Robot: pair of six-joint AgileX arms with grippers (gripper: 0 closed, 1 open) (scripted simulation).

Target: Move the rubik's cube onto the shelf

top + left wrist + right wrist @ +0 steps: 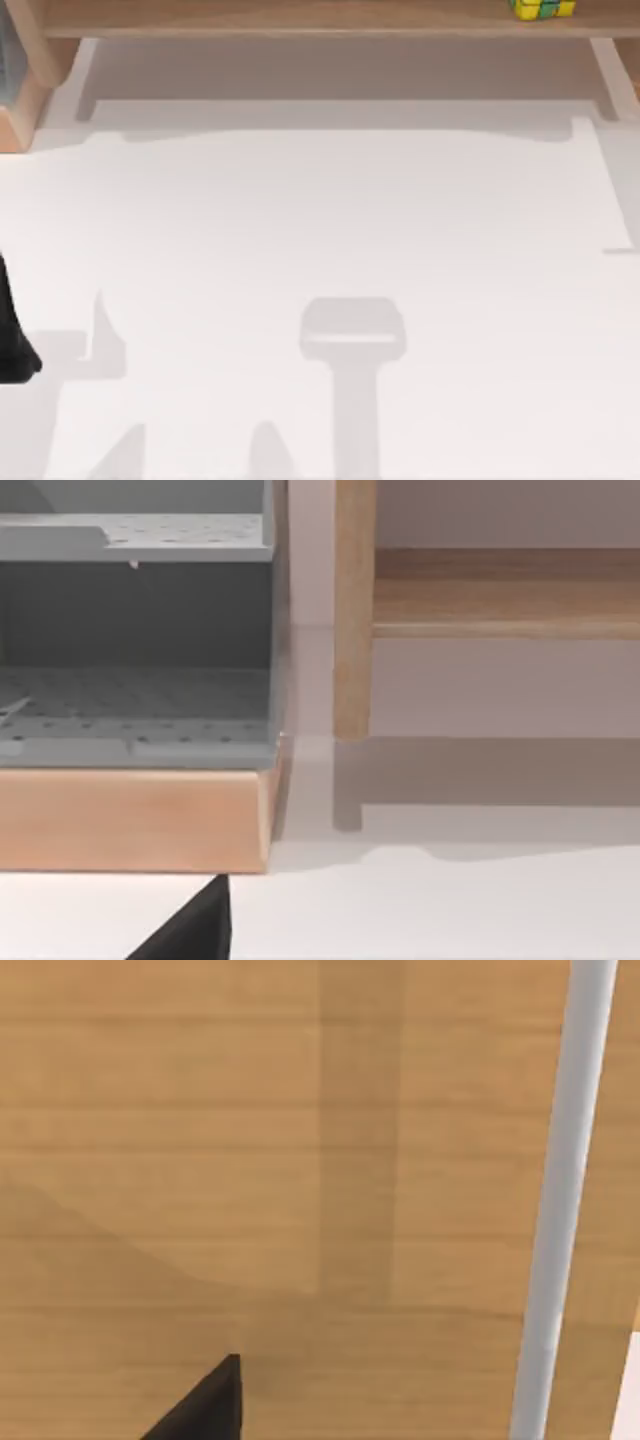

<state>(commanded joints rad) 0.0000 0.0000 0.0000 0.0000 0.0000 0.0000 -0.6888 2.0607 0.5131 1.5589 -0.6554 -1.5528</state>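
Note:
The rubik's cube [543, 8], yellow and green with some blue, rests on the shelf [300, 18] near its right end, at the back of the table. The shelf is a long tan wood board on pale supports. A dark part of my right gripper [200, 1410] shows in front of a separate wooden surface, beside a pale upright [560, 1200]; nothing is seen in it. My left arm [12, 340] stays parked at the table's left edge. A dark part of my left gripper [190, 935] shows above the white table, facing the shelf's left post [352, 610].
A grey perforated rack [135, 640] on a wooden base [130, 820] stands at the back left corner, next to the shelf's left end. The white table top [320, 250] stretches in front of the shelf, with only arm shadows on it.

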